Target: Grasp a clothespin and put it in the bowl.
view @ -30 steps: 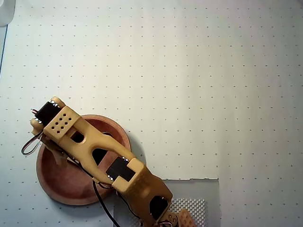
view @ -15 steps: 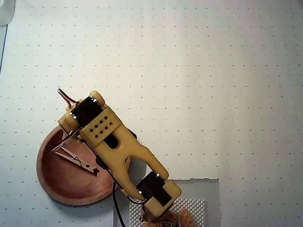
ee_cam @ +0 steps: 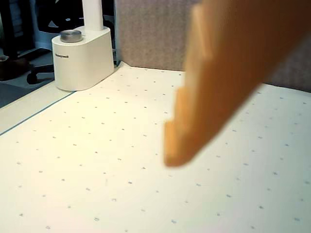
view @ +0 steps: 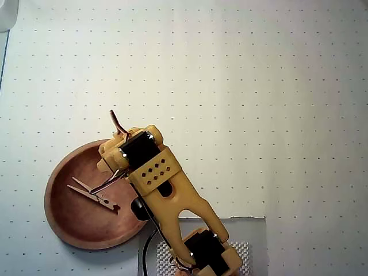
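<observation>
The gripper [view: 115,126] sits at the far end of the yellow arm [view: 172,195], up over the top edge of the bowl [view: 60,221] in the overhead view. I can't tell if its fingers are spread or pressed together: from above they're too small & dark, and the wrist view shows only one big blurry orange finger [ee_cam: 228,82] w/ nothing in it. That cam looks out flat over the dotted white table [ee_cam: 97,170] toward a white gadget [ee_cam: 82,58] at the back, but the hand is aimed mostly down at the bowl. The clothespin [view: 92,195] lies inside the bowl, on the brown bottom, left of the arm, prongs pointing up-left, and it looks apart from the gripper. So I think the job is about done: pin is where it belongs, and the arm just has to move away w/o bumping the bowl rim.
</observation>
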`<action>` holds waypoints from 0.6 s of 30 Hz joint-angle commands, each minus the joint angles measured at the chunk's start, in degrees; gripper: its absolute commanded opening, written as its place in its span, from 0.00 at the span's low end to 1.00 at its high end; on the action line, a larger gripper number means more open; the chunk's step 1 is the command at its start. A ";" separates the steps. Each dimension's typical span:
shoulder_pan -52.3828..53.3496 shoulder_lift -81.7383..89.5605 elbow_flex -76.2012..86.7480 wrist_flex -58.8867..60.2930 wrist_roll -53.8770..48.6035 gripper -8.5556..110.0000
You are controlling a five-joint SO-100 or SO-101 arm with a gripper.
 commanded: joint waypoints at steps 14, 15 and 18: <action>18.46 7.03 3.08 1.32 29.88 0.29; 19.25 7.03 3.08 1.32 32.70 0.29; 21.27 7.03 3.16 1.32 40.17 0.29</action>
